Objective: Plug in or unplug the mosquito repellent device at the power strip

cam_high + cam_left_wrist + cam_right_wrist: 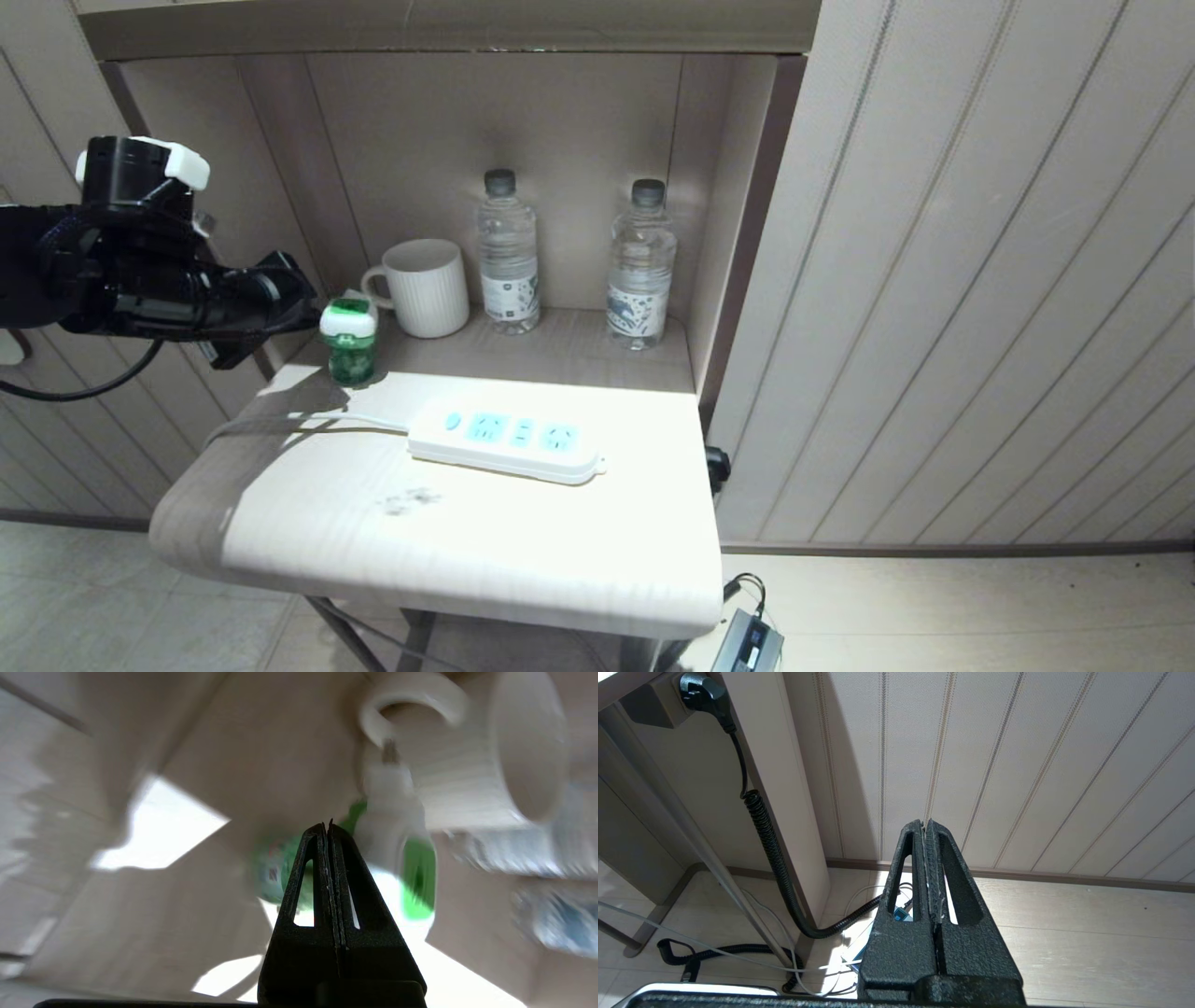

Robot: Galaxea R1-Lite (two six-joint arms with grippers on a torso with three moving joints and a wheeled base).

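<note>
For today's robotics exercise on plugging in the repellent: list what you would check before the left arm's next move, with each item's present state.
1. Left gripper open enough to grasp: not ok, shut.
2. Mosquito repellent device upright: ok.
3. Left gripper beside the device: ok; touching it: cannot tell.
4. Power strip sockets free: ok.
5. Mug clear of the device: ok, apart.
6. Right gripper out of the way: ok, low by the floor.
</note>
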